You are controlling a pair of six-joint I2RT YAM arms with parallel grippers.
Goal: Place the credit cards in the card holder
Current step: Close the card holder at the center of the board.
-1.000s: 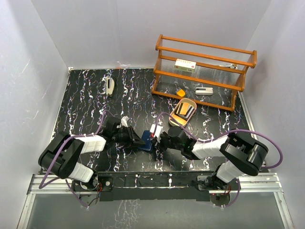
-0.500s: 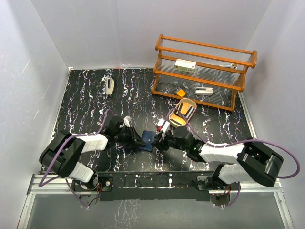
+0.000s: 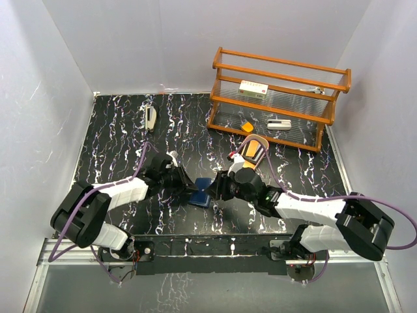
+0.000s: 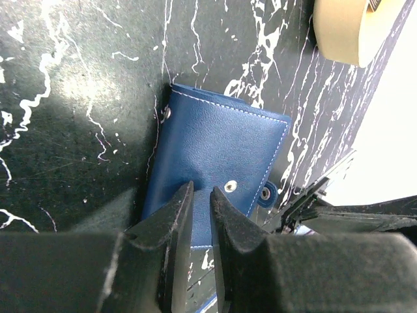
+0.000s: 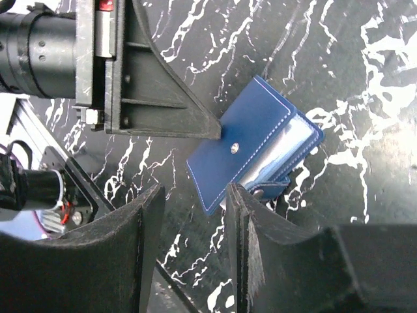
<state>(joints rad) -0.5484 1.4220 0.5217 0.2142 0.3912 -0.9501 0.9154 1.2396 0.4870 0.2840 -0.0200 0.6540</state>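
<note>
The navy-blue card holder [image 3: 201, 191] lies on the black marbled table between my two grippers. In the right wrist view the card holder [image 5: 251, 147] gapes a little, showing a pale inside; its snap tab sits by my right finger. My left gripper [image 4: 201, 195] is shut but for a sliver, tips resting on the holder's cover [image 4: 221, 150] near a snap. My right gripper [image 5: 195, 195] stands open over the holder's near corner, gripping nothing. Credit cards [image 3: 253, 149], orange and dark, stand in the gold oval tray [image 3: 262, 141] behind the right wrist.
A wooden shelf rack [image 3: 280, 98] with small items stands at the back right. A small white object [image 3: 150, 119] lies at the back left. The tray's rim [image 4: 345, 36] shows at the top right of the left wrist view. White walls close in the table.
My right gripper has opened and has risen higher over the table, beside the holder. The left gripper has crept slightly towards the holder, still nearly closed.
</note>
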